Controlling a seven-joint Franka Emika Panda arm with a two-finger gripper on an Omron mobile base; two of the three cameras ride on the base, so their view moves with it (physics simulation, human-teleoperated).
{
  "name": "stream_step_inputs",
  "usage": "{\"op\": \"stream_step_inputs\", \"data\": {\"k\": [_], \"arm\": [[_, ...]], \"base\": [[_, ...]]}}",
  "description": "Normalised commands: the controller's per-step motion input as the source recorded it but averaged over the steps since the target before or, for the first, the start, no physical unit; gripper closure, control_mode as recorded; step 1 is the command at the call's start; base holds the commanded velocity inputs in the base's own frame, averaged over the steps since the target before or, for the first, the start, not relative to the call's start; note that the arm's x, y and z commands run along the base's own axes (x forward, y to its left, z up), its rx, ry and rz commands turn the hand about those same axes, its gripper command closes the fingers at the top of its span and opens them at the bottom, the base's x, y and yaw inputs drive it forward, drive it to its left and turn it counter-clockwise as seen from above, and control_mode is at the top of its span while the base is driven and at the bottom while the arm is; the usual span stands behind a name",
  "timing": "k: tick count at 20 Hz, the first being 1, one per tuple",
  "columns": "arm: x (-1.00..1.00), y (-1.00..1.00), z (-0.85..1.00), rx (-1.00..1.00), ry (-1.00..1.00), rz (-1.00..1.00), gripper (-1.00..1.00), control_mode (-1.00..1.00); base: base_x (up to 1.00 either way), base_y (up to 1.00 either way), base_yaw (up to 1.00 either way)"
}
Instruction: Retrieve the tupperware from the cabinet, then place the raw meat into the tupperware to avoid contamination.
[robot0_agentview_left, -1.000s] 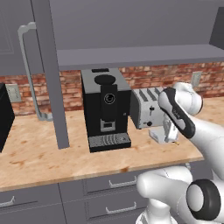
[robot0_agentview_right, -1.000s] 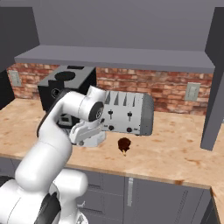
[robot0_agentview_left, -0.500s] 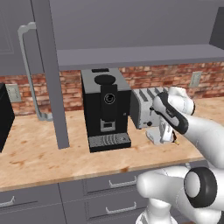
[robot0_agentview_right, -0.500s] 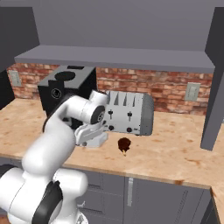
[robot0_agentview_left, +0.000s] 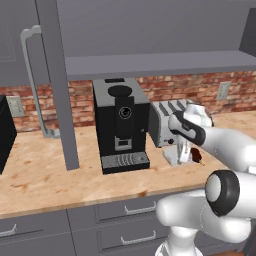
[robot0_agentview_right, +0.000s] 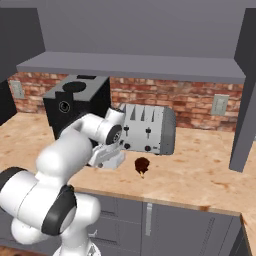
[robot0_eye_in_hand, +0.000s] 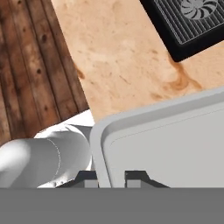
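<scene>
My gripper (robot0_eye_in_hand: 111, 178) is shut on the flared rim of the pale tupperware (robot0_eye_in_hand: 175, 144), with a fingertip on each side of the rim. From the base views the tupperware (robot0_agentview_left: 173, 156) (robot0_agentview_right: 107, 158) hangs tilted under the gripper (robot0_agentview_left: 180, 149) (robot0_agentview_right: 106, 150), low over the counter in front of the toaster. The raw meat (robot0_agentview_left: 197, 155) (robot0_agentview_right: 142, 165), a dark reddish lump, lies on the counter close beside it. The grey upper cabinet (robot0_agentview_left: 150, 62) stands open above, its door (robot0_agentview_left: 56, 85) swung out edge-on.
A silver toaster (robot0_agentview_left: 164, 122) (robot0_agentview_right: 148, 130) and a black coffee machine (robot0_agentview_left: 120, 125) (robot0_agentview_right: 75, 105) stand against the brick wall behind my hand. The machine's drip grille (robot0_eye_in_hand: 192, 22) is near the tupperware. Grey drawers (robot0_agentview_left: 125, 210) run under the counter edge (robot0_eye_in_hand: 83, 87).
The arm has shifted a little sideways and drawn in, carrying the tupperware with it at about the same low height. The meat has not moved.
</scene>
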Motion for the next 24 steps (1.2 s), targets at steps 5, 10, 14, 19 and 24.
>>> {"op": "stream_step_inputs", "data": {"k": [5, 10, 14, 19, 24], "arm": [[0.34, 0.00, -0.37, 0.00, 0.01, 0.00, 1.00, -1.00], [0.29, -0.07, -0.32, 0.00, 0.02, 0.00, 1.00, -1.00], [0.23, -0.19, -0.21, 0.00, 0.03, 0.00, 1.00, -1.00], [0.22, -0.21, -0.18, 0.01, 0.03, 0.00, 1.00, -1.00], [0.23, -0.05, -0.23, 0.00, 0.03, 0.00, 1.00, -1.00]], "base": [[0.00, 0.00, 0.00], [0.00, 0.00, 0.00], [0.00, 0.00, 0.00], [0.00, 0.00, 0.00], [0.00, 0.00, 0.00]]}}
